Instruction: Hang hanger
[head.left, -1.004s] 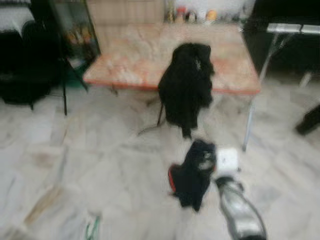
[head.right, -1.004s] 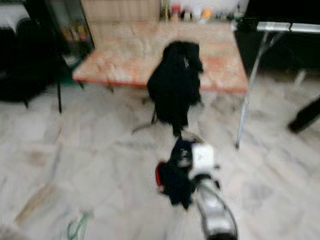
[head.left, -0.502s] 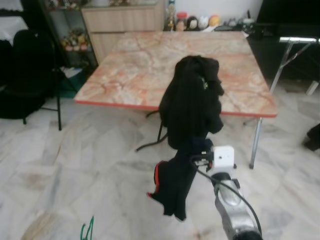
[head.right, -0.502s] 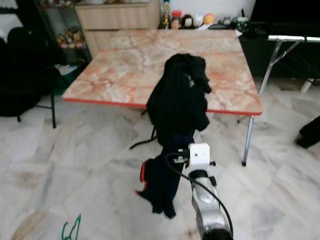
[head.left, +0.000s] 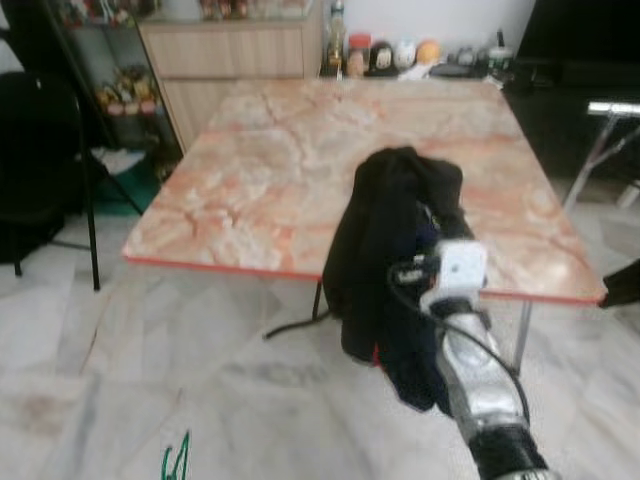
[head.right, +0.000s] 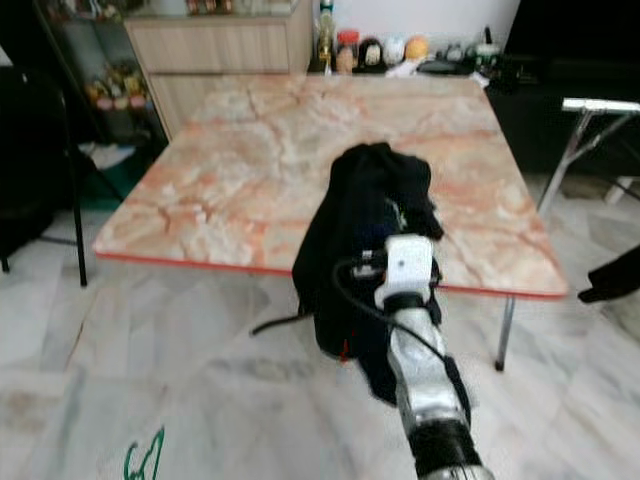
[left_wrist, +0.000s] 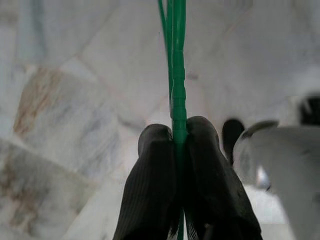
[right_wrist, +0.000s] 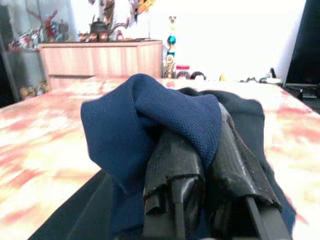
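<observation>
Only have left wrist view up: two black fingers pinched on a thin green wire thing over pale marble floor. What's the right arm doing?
Observer: The right gripper is shut on a navy blue mesh garment, held up in front of the orange marble-top table.
Operator: Anything on that table?
Observer: A black jacket is draped at its near edge; the blue garment hangs against it.
Operator: Where's my arm relative to all that?
Observer: The left gripper holds the thin green wire hanger low over the floor on the robot's left, well apart from the table and jacket.
</observation>
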